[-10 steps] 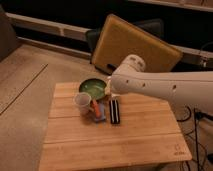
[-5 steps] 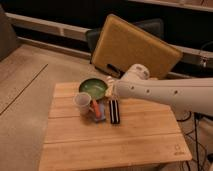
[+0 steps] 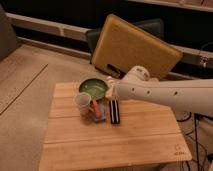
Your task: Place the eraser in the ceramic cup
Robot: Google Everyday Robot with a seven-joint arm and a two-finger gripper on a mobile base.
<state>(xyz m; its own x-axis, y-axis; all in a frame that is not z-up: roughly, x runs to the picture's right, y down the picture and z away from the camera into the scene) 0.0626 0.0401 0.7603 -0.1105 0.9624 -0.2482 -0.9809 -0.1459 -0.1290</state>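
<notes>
— Since the arm (image 3: 165, 95) has sunk a little over the last second, is the gripper (image 3: 110, 93) any closer to a grasp?

— Slightly. It hangs at 12 o'clock of the eraser (image 3: 114, 111), well above the block's far end and close by the 3 o'clock side of the green bowl (image 3: 92, 89). Its jaws stand apart and hold nothing.

— And the eraser itself?

— Unmoved. It lies flat on the wooden table (image 3: 140, 145), at about 4 o'clock of the ceramic cup (image 3: 82, 102), with the small blue-and-orange object (image 3: 97, 111) between the two.

— What does that mean for the task?

— I judge this to be still the approach. Nothing is picked up yet, and the cup stands upright, mouth free, at roughly 10 o'clock of the eraser.

— What can't you make out?

— The arm runs out of view at 3 o'clock, so the base is unseen. Part of the bowl's rim is hidden behind the gripper, and I cannot tell whether the blue-and-orange object touches the cup.
</notes>
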